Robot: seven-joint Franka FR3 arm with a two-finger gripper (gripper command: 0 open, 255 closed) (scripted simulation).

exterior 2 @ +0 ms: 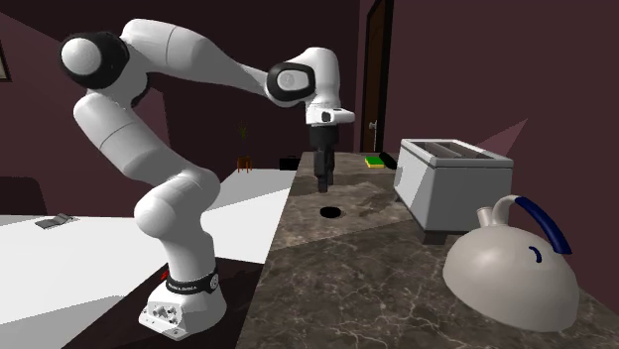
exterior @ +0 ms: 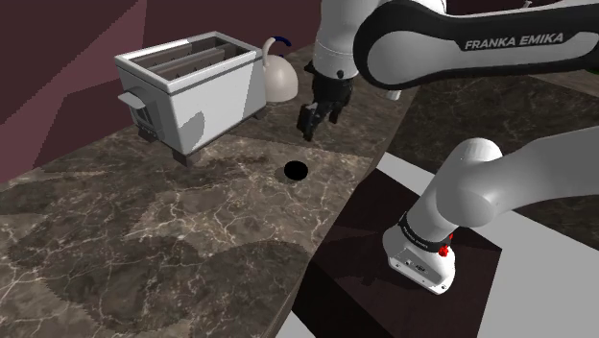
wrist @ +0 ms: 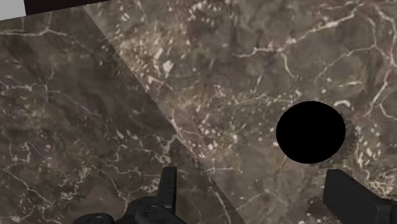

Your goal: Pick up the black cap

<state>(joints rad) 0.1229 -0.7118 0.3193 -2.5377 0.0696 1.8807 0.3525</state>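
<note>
Overhead, gripper with fingers apart, black cap below

Cap on counter, toaster beside kettle

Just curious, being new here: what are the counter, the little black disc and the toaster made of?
Counter: looks like dark brown marble or similar stone, given its pale branching veins and mottling. Black cap: a flat, uniformly black disc without shine or texture; material can't be told. Toaster: plain pale grey, smooth faces; maybe metal or plastic, nothing settles it.
</note>
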